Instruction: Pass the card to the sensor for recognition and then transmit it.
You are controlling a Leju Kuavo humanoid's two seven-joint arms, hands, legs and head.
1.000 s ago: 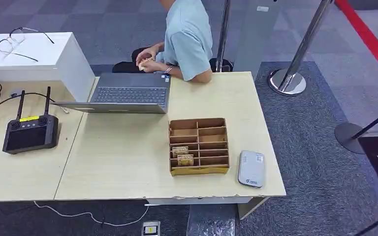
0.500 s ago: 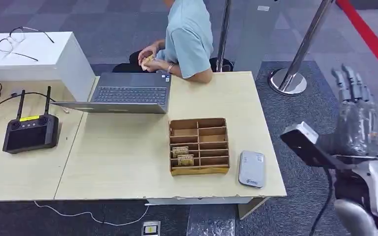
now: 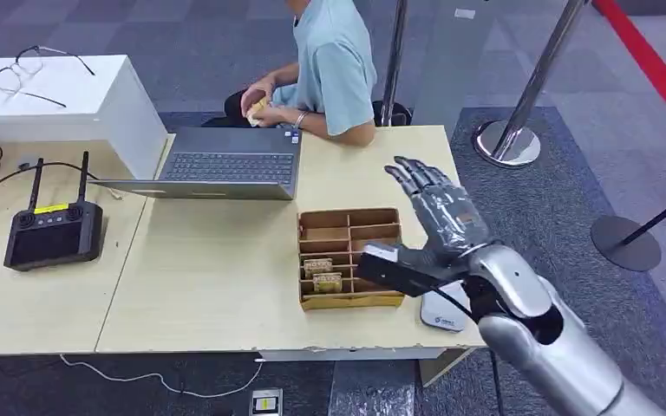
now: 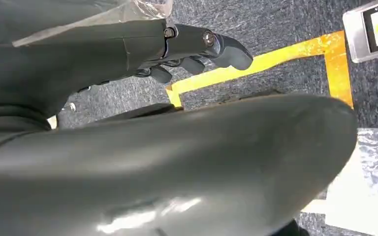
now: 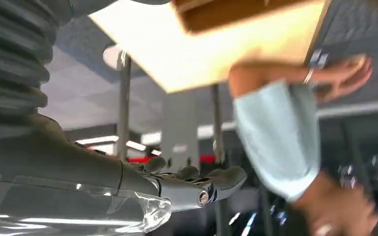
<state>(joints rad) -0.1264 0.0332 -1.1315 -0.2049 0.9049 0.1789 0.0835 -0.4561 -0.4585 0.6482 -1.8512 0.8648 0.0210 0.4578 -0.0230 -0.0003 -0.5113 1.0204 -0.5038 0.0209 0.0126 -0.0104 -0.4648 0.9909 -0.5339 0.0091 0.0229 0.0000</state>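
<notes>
- Head view shows you the right robot hand (image 3: 438,206) now over the surface (image 3: 225,260), just beside the far right corner of the cardboard organiser (image 3: 350,256); a second ago it was out of the picture, and half a second ago it stood off past the surface's right edge.
- Its fingers are stretched out flat and apart, and it holds nothing.
- The cards (image 3: 322,274) stand in the organiser's near left slots, on the side away from the robot hand and not touched by it.
- The grey sensor (image 3: 440,316) lies on the surface just right of the organiser, partly hidden behind the right wrist.
- The left robot hand (image 4: 197,46) hangs low over the carpet, far from the organiser; its fingers are stretched out and nothing shows in them.
- A person (image 3: 334,65) sits behind the surface, well beyond the organiser, with something small in their hands.
- You can judge that the approach is under way and no card is picked yet: the robot hand needs to come nearer and leftward across the organiser before it can close on a card.
</notes>
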